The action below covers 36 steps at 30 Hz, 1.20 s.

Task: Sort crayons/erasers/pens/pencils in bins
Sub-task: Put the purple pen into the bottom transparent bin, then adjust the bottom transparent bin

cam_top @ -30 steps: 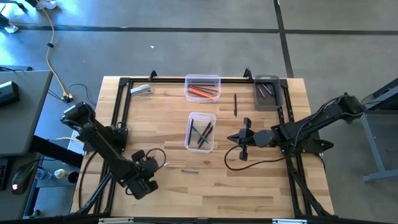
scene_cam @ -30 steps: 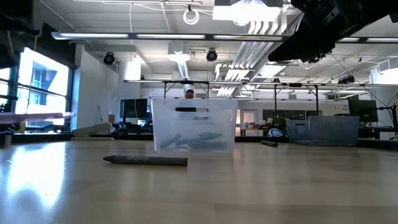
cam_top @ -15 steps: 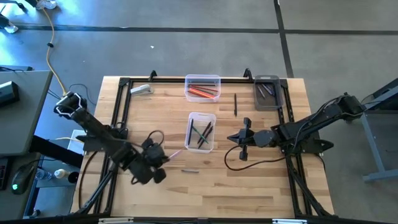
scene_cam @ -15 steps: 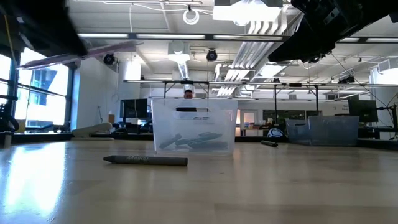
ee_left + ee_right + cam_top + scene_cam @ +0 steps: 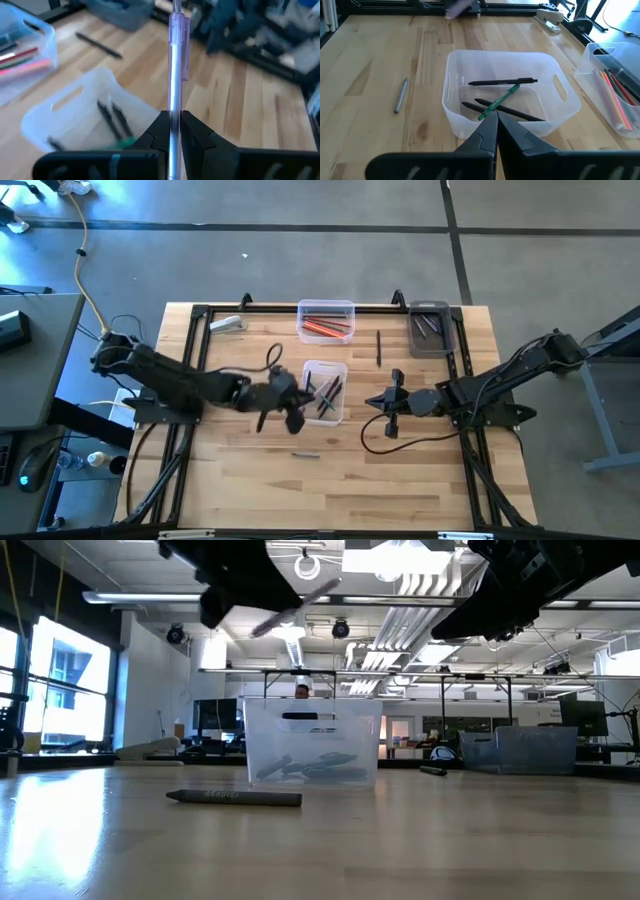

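My left gripper (image 5: 298,392) hovers by the left side of the middle clear bin (image 5: 323,392), shut on a pale purple pen (image 5: 177,70). That pen shows up high in the low view (image 5: 300,600). The bin holds several dark pens and a green one (image 5: 500,101). Right of this bin my right gripper (image 5: 392,406) waits above the table, shut and holding nothing. A grey crayon (image 5: 306,453) lies flat on the table nearer the front edge. A far clear bin (image 5: 326,320) holds red and orange sticks. The dark grey bin (image 5: 430,330) stands at the far right. My left gripper pinches the pen's barrel (image 5: 174,117) between its two fingers (image 5: 161,131). The fingers lie along the pen and come from the table's left, slanting a little downward. The clip end (image 5: 184,50) sticks out ahead of the fingertips. The pen is lifted clear of table and bin.
A loose black pen (image 5: 379,348) lies on the table between the far clear bin and the grey bin. A small grey stapler-like object (image 5: 227,324) sits at the far left corner. Black frame rails (image 5: 195,350) run along the table's left, far and right edges.
My left gripper has swung from the near left part of the table toward the middle bin, rising and turning as it went, still shut on the purple pen. The pen has travelled with it, lifted clear.
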Tool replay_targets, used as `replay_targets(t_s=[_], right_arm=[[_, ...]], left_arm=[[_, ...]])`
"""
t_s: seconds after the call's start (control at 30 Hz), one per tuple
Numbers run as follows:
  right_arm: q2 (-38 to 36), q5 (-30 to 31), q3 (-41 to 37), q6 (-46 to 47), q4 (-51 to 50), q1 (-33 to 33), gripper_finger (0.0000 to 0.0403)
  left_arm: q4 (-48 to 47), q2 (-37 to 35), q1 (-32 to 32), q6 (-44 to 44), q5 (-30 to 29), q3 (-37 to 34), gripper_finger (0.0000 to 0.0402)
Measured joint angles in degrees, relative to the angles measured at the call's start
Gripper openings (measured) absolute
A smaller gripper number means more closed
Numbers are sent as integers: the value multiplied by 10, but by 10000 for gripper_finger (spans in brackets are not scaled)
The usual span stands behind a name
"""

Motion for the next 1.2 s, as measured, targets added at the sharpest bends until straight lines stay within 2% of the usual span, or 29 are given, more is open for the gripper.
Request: replay_targets(t_s=[0.23, 0.53, 0.77, 1.2], right_arm=[[0, 0, 0, 0, -7, 0, 0], [0, 0, 0, 0, -13, 0, 0], [0, 0, 0, 0, -18, 0, 0], [0, 0, 0, 1, -21, 0, 0]], left_arm=[[83, 80, 86, 5, 84, 0, 11], [129, 190, 135, -16, 139, 0, 11], [129, 208, 153, -26, 157, 0, 15], [128, 205, 155, -19, 167, 0, 81]])
